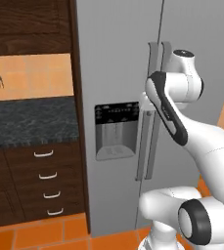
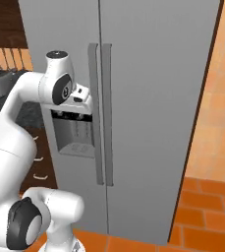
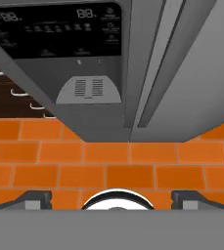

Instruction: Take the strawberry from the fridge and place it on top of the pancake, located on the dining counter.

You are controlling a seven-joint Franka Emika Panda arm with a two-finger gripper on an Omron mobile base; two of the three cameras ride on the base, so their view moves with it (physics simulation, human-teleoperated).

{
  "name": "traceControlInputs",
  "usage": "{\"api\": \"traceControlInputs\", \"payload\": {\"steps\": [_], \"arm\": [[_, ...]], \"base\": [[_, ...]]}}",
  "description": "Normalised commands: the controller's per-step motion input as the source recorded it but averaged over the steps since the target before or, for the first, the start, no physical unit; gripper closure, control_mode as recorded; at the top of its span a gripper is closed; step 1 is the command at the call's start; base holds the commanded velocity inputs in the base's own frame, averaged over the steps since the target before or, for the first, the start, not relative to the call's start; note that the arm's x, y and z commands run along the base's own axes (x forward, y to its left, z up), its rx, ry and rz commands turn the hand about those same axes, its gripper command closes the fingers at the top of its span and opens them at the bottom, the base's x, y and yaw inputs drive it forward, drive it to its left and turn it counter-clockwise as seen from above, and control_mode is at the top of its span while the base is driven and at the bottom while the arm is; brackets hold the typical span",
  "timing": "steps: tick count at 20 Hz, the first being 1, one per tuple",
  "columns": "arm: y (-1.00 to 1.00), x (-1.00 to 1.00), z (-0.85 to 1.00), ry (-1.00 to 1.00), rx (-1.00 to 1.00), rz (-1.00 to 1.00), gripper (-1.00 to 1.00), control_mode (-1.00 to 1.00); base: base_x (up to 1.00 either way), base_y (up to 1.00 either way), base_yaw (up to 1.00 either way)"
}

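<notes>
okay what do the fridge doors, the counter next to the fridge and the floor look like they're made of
Fridge: looks like brushed or painted metal, an even matte grey with long matching handles; a glossy black dispenser panel suggests plastic or glass.
Wall counter: dark speckled top, probably granite or similar stone, over dark wood-grain drawers.
Floor: orange rectangular tiles with visible grout lines, likely terracotta or ceramic.

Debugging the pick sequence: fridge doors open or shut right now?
Shut. Both fridge doors sit flush, their handles side by side along the centre seam, no shelves visible.
</notes>
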Motion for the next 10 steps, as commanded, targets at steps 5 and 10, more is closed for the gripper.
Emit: {"api": "traceControlInputs", "payload": {"steps": [5, 10], "arm": [[0.0, 0.0, 0.0, 0.0, 0.0, 0.0, -1.0, 1.0], [0.0, 0.0, 0.0, 0.0, 0.0, 0.0, -1.0, 1.0]], "base": [[-0.29, -0.48, 0.0], [-0.12, -0.47, -0.02]]}}
